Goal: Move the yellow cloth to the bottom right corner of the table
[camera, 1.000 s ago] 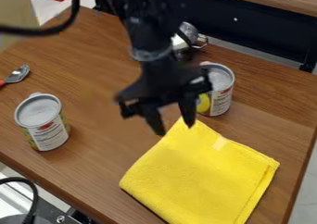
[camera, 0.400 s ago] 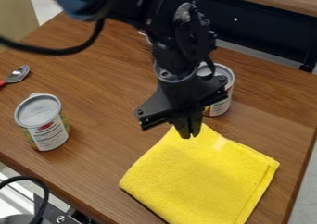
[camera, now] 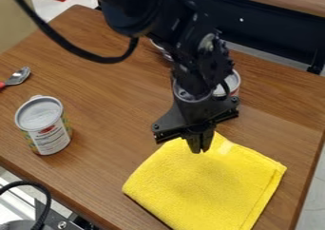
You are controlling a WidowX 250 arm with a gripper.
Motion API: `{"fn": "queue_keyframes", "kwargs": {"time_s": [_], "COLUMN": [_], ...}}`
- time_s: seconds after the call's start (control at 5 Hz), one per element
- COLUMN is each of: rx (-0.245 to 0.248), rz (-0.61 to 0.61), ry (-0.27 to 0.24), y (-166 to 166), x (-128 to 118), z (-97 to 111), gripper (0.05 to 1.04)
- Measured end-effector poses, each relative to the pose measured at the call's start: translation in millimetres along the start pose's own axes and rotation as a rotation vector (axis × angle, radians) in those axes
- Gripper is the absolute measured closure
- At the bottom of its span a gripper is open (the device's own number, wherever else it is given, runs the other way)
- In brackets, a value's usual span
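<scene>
I'm looking down at the bench (camera: 101, 89) with the yellow cloth (camera: 203, 191) lying folded and flat on the wood, and I'll place everything from that cloth. It sits toward the near right part of the bench in my view, its lowest part cut off by the bottom of the picture. A strip of bare wood runs between it and the bench's right edge. Near its top corner I can make out a small pale tag (camera: 224, 148).

My arm (camera: 194, 62) slants down from above the cloth, and the hand (camera: 200, 150) hangs over that same top corner, pointing down. I've got the hand closed, its two fingers side by side. From this angle I can't tell whether the tips touch the fabric, or whether any of it is caught between them.

Left of the cloth and well apart from it, a can with a grey lid (camera: 43, 124) stands upright. Beyond the cloth's top corner there's a second can (camera: 234, 84), partly behind my arm. Farther beyond the cloth, something pale (camera: 163, 51) is mostly hidden by the arm; I can't say what it is. A spoon (camera: 19, 76) with a red handle lies far up and to the left of the cloth, and the arm's black cable (camera: 101, 60) loops above the wood, up and left of the cloth.
</scene>
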State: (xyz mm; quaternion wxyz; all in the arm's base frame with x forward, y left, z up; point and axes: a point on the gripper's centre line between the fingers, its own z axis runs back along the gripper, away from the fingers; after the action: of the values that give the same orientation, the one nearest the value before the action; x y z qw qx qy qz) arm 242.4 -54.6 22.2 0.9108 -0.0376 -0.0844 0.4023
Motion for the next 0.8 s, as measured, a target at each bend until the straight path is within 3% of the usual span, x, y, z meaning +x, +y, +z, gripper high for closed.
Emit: {"fn": "queue_keyframes", "kwargs": {"time_s": [0.2, 0.6, 0.8], "rx": [-0.018, 0.053, 0.076], "rz": [0.004, -0.019, -0.024], "ry": [0.020, 0.088, 0.083], "y": [5.8, 21.7, 26.7], "x": [-8.4, -13.4, -8.9], "z": [-10.3, -25.1, -29.1], "gripper": [1.031, 1.031, 1.031]}}
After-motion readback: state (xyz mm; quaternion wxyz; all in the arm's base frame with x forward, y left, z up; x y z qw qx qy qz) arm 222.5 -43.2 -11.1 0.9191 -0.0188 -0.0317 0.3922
